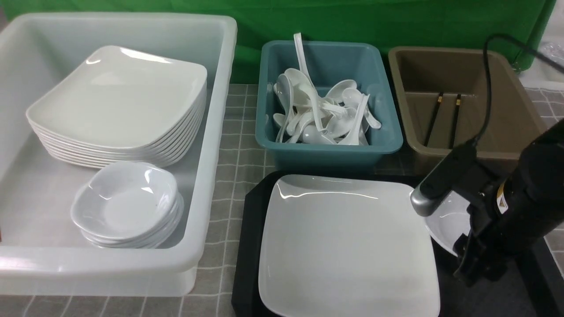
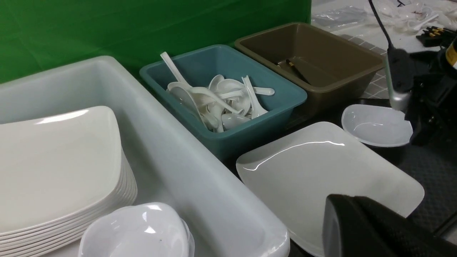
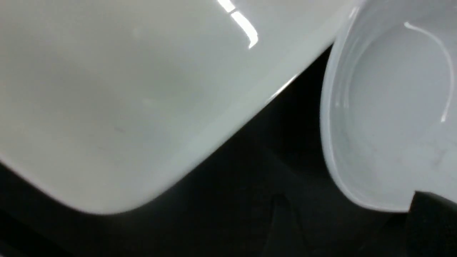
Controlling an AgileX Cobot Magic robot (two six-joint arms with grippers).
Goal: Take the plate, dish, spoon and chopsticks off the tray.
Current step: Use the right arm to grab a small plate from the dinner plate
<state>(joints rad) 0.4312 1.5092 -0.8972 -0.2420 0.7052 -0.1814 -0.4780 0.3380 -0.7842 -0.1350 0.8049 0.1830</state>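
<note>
On the tray [image 1: 251, 229], lower centre of the front view: the plate [image 1: 343, 246] lies flat and covers most of the black floor's left part, its near edge cut off by the frame.
Dish [image 1: 447, 224]: sits on the tray just right of the plate, at the right of the frame, partly hidden behind the right arm. The right wrist view shows a dark gap between its rim and the plate's rounded corner.
Right gripper [image 1: 473, 264]: hangs low over the dish's right side at lower right. One dark finger [image 3: 433, 217] overlaps the dish's rim, but the fingers stand apart and do not pinch that rim.
Left gripper [image 2: 342, 221]: outside the front view, it is only a blurred black bulk at the bottom right of its own wrist view. Its fingers are closed together.
Chopsticks [image 1: 432, 119]: lie side by side on the floor of the brown tub [image 1: 440, 66] at upper right, gold bands toward the far end.
Spoons [image 1: 317, 114]: heaped in the teal tub [image 1: 326, 152] at upper centre, one long handle rising above the far rim.
White tub [image 1: 211, 176]: fills the left of the frame, holding a plate stack [image 1: 119, 97] at the back and a dish stack [image 1: 128, 202] in front.
Setting: grey checked cloth [image 1: 238, 145] under tubs and tray, green backdrop [image 1: 352, 22] behind.
</note>
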